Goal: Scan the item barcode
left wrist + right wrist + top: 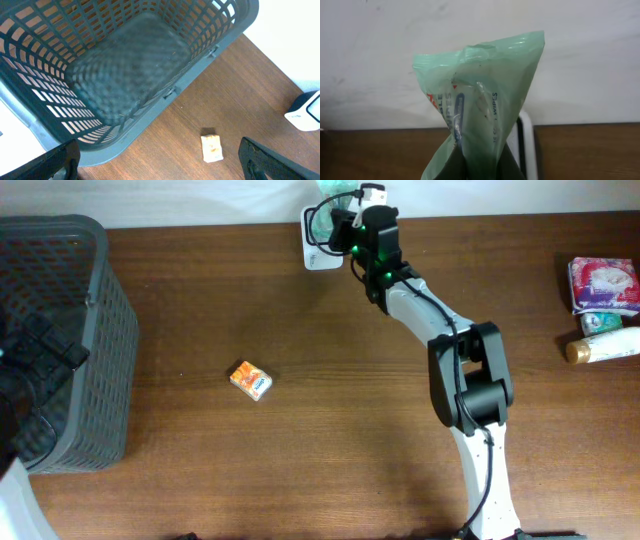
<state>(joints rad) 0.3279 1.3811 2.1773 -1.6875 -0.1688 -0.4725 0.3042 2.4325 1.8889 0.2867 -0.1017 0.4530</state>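
wipes pack (481, 100): the green soft pack was held upright at the far edge of the table (330, 440), just above the white scanner (318, 252), close to the pale wall.
right gripper (480, 169): its fingers were clenched on the lower end of the wipes pack.
left gripper (160, 169): its fingers stood wide apart with nothing between them, above the grey basket (170, 92).
orange box (251, 380): it lay on the wood, well apart from the basket and the scanner.
right edge: a pink packet (603, 283) and a bottle (603, 345) lay near each other.
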